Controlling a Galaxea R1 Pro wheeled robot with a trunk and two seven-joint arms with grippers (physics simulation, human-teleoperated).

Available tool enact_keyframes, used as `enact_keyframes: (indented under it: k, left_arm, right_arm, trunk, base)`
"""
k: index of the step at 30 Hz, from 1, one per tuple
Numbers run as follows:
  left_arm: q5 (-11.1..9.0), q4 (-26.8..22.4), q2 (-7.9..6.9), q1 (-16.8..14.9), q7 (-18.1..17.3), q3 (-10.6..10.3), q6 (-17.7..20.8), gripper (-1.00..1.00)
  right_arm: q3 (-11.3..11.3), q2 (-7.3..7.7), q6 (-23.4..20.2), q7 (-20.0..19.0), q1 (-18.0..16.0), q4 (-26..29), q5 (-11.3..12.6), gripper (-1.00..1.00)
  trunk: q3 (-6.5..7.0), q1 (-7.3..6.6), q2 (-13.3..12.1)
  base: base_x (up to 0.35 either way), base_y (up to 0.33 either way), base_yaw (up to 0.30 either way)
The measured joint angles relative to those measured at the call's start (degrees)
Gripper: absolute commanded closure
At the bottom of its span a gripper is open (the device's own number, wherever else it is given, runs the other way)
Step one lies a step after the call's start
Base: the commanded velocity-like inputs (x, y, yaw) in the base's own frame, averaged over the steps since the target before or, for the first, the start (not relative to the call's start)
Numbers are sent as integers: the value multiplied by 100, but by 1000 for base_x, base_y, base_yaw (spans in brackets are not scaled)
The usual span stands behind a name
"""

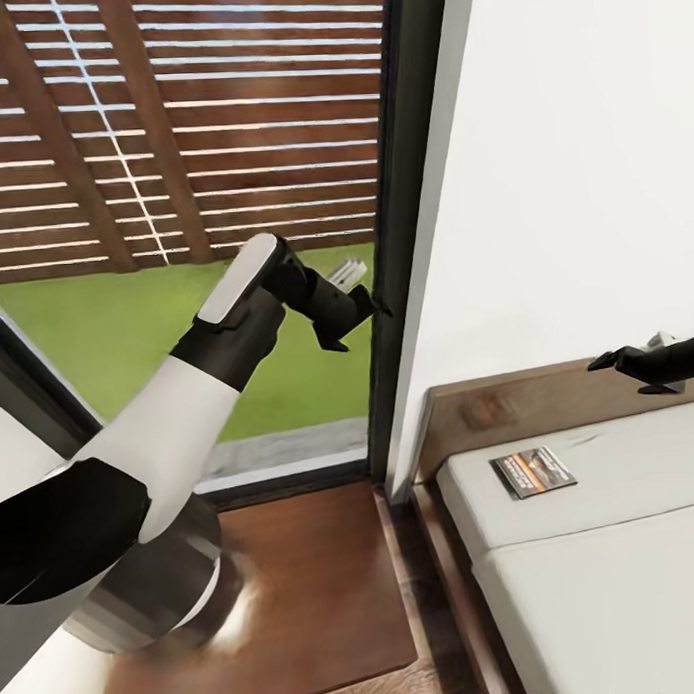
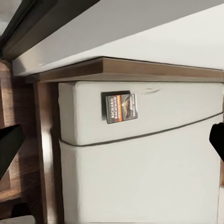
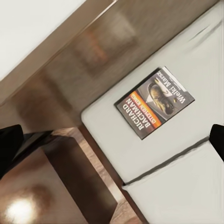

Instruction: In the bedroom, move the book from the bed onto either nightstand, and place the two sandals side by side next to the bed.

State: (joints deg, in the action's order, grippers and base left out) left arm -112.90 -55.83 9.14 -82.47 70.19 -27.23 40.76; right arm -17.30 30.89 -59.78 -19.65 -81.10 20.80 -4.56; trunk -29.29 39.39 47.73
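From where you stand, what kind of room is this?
Most likely a bedroom: a bed with a pale mattress and wooden headboard, a book lying on it, and a dark glossy nightstand beside it by a tall glass opening.

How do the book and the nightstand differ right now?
The book is small, thin and flat, lying on the pale bed near the headboard; the nightstand is a bulky dark brown glossy cabinet on the floor beside the bed. The book's cover carries lettering; the nightstand's top is plain.
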Motion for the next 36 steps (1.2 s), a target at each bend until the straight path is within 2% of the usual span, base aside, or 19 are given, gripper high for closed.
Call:
enact_keyframes:
  k: [14,24,26,28,33,36]
  left_arm:
    - [6,397,-39,26,-5,-53,-46,-100]
    - [-5,415,-46,28,-6,-59,-32,-100]
    - [-9,415,-46,29,-5,-62,-27,-100]
    - [-9,415,-47,29,-4,-62,-28,-100]
    - [-13,415,-54,33,4,-66,-21,-100]
    - [-12,415,-54,33,7,-67,-20,-100]
  right_arm:
    - [11,-88,0,-7,1,-26,7,-100]
    - [11,-298,1,-33,18,-22,19,-100]
    - [10,-386,1,-41,24,-18,30,-100]
    - [11,-387,1,-41,23,-18,22,-100]
    - [11,-560,1,-50,22,-8,32,-100]
    - [11,-591,1,-51,17,-6,26,-100]
  trunk:
    - [-130,0,0]
    - [-223,0,0]
    - [-242,0,0]
    - [-260,0,0]
    - [-307,0,0]
    - [-335,0,0]
  base:
    - [0,0,-92]
    - [0,0,-56]
    - [0,0,-25]
    - [0,0,-22]
    - [0,0,-8]
    - [0,0,16]
